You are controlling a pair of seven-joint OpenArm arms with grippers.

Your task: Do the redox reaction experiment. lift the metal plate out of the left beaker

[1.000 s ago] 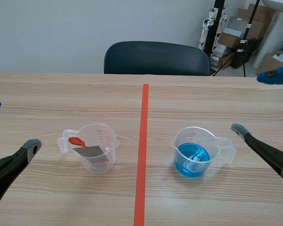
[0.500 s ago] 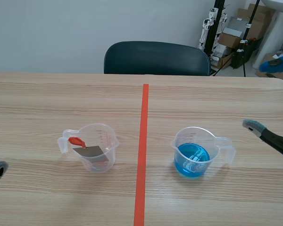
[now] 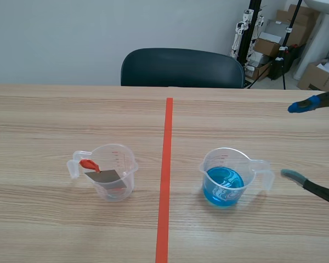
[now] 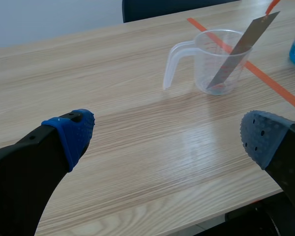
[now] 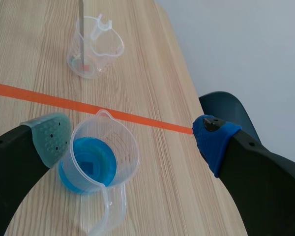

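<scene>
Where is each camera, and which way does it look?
Scene view: between the arms, facing across the table to a chair; only the right hand shows.
Left wrist view: behind the open left hand, facing the left beaker holding the metal plate.
Right wrist view: above the open right hand, looking down at the blue beaker.
Shared: all show the left beaker.

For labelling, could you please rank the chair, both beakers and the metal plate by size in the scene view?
Dark chair back
Clear plastic beaker of blue liquid and clear left beaker, alike
Grey metal plate
</scene>
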